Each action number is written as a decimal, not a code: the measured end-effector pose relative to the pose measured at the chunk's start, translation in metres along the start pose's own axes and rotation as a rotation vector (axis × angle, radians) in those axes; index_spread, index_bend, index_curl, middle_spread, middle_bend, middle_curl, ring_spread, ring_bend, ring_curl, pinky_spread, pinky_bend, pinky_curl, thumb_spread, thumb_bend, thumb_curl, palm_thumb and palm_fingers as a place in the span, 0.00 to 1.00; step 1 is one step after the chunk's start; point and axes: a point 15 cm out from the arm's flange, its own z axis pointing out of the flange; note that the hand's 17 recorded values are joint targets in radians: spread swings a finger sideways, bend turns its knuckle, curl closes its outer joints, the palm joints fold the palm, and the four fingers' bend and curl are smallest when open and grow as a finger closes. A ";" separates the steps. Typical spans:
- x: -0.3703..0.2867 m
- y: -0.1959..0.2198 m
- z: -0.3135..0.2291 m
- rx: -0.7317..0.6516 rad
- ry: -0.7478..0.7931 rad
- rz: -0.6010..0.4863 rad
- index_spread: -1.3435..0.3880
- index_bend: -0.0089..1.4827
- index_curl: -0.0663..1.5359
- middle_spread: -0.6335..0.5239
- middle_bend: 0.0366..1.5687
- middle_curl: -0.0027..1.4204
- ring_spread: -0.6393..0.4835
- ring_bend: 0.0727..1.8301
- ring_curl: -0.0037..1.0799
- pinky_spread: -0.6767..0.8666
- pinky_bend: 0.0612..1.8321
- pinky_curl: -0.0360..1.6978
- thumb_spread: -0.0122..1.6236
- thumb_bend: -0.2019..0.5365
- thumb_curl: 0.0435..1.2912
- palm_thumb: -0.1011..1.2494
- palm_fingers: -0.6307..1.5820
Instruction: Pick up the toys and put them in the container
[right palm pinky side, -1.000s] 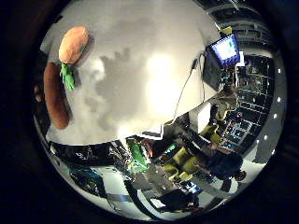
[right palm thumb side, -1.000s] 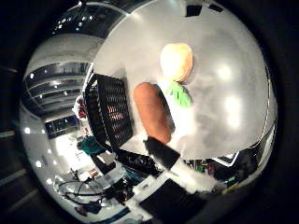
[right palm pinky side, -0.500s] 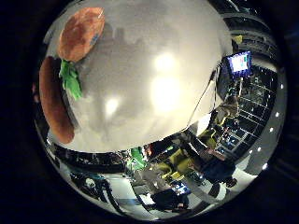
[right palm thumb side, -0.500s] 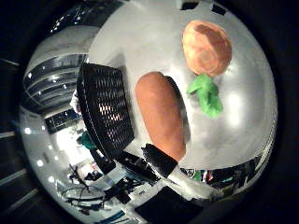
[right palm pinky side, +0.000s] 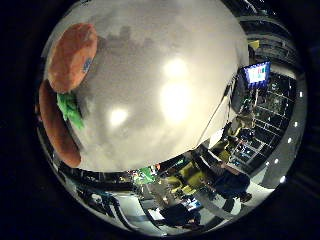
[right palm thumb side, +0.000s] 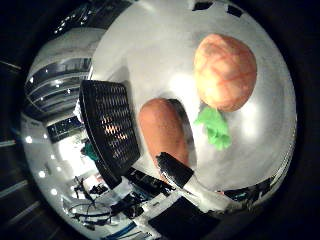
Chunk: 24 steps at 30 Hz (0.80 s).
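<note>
Only one black-and-white part of the hand (right palm thumb side: 182, 175) visible, reaching in from the edge of the thumb side view; curl of the fingers impossible to judge. Near end of the brown sausage toy (right palm thumb side: 162, 132) hidden behind that part, and in the little finger side view cut by the dark rim. Green leaf toy (right palm thumb side: 216, 127) partly tucked under the round orange toy (right palm thumb side: 225, 72), perhaps attached to it. Inside of the black mesh container (right palm thumb side: 110, 127) not visible, seen only from the side. Room beyond the white table (right palm pinky side: 165, 90) too small and dim to make out
</note>
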 end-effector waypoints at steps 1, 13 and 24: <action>0.001 0.000 0.005 -0.009 0.002 -0.001 0.63 0.11 0.20 0.63 0.12 0.23 0.76 0.13 0.24 0.72 0.23 0.19 0.61 0.24 0.21 0.47 0.32; 0.020 -0.011 0.027 -0.045 0.042 -0.013 0.63 0.10 0.19 0.52 0.21 0.26 0.55 0.27 0.28 0.57 0.23 0.18 0.60 0.24 0.22 0.55 0.45; 0.044 -0.010 0.001 -0.009 0.085 -0.009 0.53 0.26 0.27 0.35 0.50 0.40 0.34 0.52 0.44 0.17 0.48 0.26 0.59 0.24 0.23 0.62 0.86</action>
